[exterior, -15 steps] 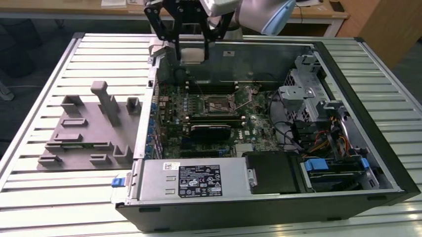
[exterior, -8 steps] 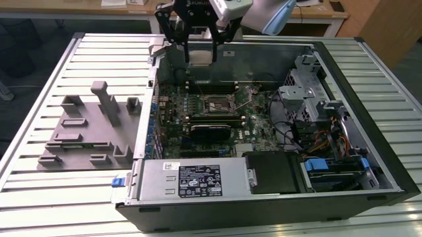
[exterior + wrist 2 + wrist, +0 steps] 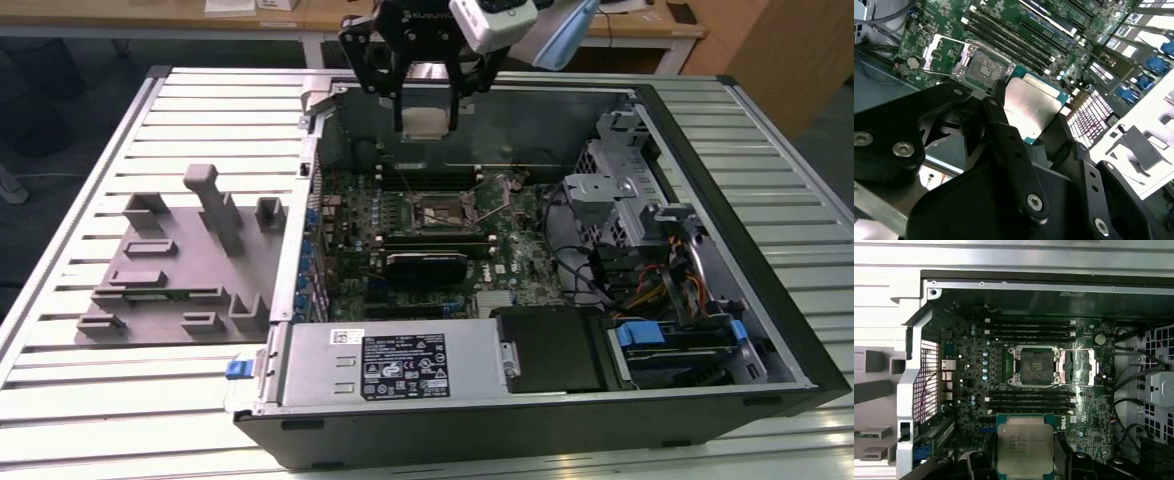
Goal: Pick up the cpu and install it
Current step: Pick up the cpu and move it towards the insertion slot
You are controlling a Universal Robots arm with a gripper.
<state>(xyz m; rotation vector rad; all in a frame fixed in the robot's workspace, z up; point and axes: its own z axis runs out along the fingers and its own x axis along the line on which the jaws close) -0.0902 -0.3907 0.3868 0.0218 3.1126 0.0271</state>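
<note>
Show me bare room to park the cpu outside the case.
Bare table slats for the cpu between the grey fixture and the near edge, and a strip on the exterior view's right of the case. Crowded inside: motherboard, cables.

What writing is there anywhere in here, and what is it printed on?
cpu: lines of print on its metal top, too small to read.
Label on the power supply: print and symbols, too small to read.
Motherboard: small white markings, too small to read.
No text reads clearly.
</note>
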